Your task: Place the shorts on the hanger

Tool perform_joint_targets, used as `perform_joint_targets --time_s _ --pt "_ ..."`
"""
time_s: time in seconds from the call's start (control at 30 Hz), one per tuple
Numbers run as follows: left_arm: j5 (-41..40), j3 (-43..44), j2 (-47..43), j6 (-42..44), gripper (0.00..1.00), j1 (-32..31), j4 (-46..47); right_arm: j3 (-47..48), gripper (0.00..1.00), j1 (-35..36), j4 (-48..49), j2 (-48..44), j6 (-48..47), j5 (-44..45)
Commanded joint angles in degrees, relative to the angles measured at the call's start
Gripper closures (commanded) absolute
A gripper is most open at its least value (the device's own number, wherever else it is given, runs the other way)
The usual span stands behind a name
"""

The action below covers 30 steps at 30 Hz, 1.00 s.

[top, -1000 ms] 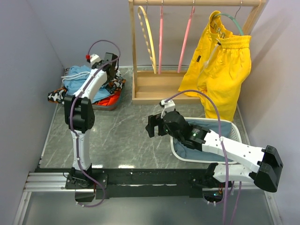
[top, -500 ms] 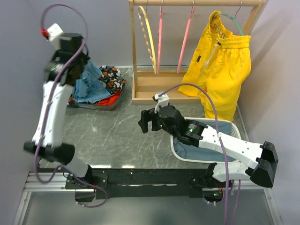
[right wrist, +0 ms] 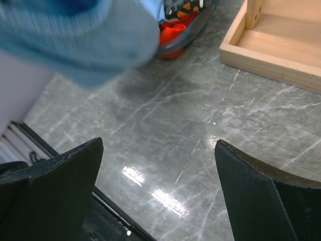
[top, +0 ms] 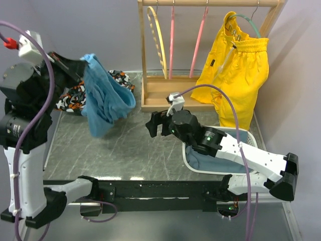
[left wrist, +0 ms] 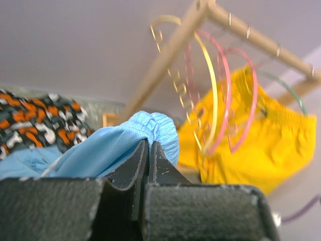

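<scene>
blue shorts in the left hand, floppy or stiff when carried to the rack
Probably floppy: the shorts hang in loose folds from one pinched spot in the left hand. Likely light, since a narrow pinch of the waistband holds them all. They may swing when moved, so the open right hand could help steady them.

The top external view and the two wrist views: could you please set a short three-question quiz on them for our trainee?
1. True or false: the left gripper is shut on the elastic waistband of the light sky-blue fabric shorts.
2. The right gripper is: A) open, holding nothing; B) shut on those shorts; C) shut, holding nothing.
3. Which garment hangs on the teal-green hanger on the wooden rail?
Key: 1 true; 2 A; 3 the bright yellow fabric shorts.
</scene>
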Motion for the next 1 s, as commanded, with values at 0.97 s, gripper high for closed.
perform_joint_targets --time_s 0.97 --pt "26.43 -32.89 -17.02 2.17 0.99 -0.15 10.05 -11.31 0.14 -2.7 23.85 11.38 17.74 -8.21"
